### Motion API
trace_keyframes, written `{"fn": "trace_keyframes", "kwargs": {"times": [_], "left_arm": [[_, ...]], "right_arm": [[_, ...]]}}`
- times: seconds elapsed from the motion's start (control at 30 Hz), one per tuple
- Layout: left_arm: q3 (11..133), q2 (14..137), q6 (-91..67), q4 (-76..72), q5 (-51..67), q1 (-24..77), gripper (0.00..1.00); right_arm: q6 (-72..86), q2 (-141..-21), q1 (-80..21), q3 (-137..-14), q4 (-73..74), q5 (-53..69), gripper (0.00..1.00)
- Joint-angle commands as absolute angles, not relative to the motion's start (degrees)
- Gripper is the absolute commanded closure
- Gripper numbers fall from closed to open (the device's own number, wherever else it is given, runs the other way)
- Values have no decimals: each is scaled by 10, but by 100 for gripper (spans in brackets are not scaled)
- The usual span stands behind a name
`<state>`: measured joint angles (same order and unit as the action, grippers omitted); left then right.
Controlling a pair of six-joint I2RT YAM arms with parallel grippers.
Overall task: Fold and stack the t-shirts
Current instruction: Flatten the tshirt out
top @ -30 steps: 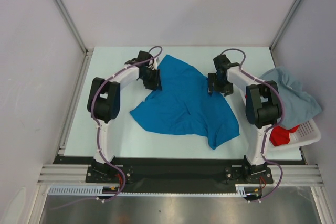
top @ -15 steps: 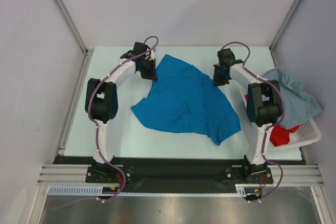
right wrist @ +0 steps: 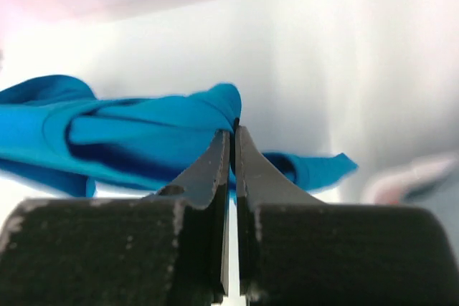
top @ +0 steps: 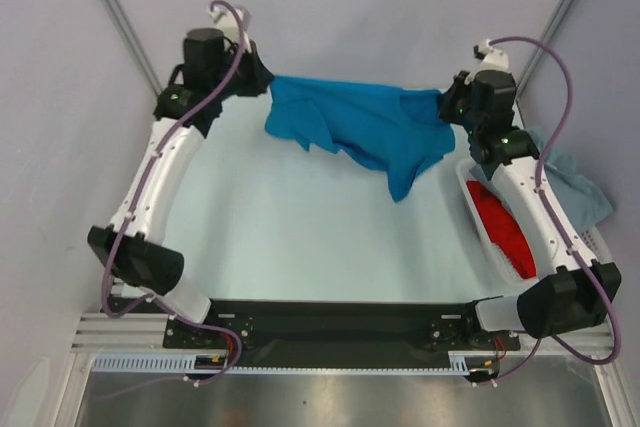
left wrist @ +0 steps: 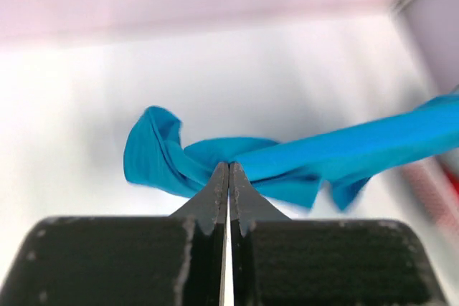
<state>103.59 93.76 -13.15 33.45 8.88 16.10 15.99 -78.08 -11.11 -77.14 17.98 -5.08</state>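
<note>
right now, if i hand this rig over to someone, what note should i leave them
The left gripper is shut on one end of the blue shirt, the right gripper on the other end.
The shirt hangs stretched between them above the far part of the table.
The red shirt lies in the basket; the grey-blue shirt is draped over the basket's right side.
Nothing is folded or stacked.
Left to do: lay the blue shirt flat, fold it, then fold and stack the other two.
</note>
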Motion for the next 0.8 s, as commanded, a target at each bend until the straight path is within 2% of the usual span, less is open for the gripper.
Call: {"fn": "trace_keyframes", "kwargs": {"times": [0.0, 0.1, 0.2, 0.37, 0.47, 0.6, 0.77], "left_arm": [[1141, 886, -146, 319, 64, 151, 100], [1194, 828, -140, 337, 55, 161, 100], [1080, 733, -136, 257, 31, 163, 100], [1056, 673, -139, 258, 65, 159, 100], [1107, 677, -115, 328, 58, 159, 100], [1116, 642, -122, 347, 40, 159, 100], [1158, 590, -108, 396, 22, 159, 100]], "right_arm": [[193, -786, -103, -829, 153, -39, 100], [192, -731, -126, -872, 176, -44, 100], [191, -695, -134, -860, 166, -43, 100], [198, -653, -142, -875, 167, -31, 100], [195, -650, -144, -908, 202, -28, 100], [223, -633, -152, -924, 228, -5, 100], [222, -578, -224, -927, 268, 18, 100]]}}
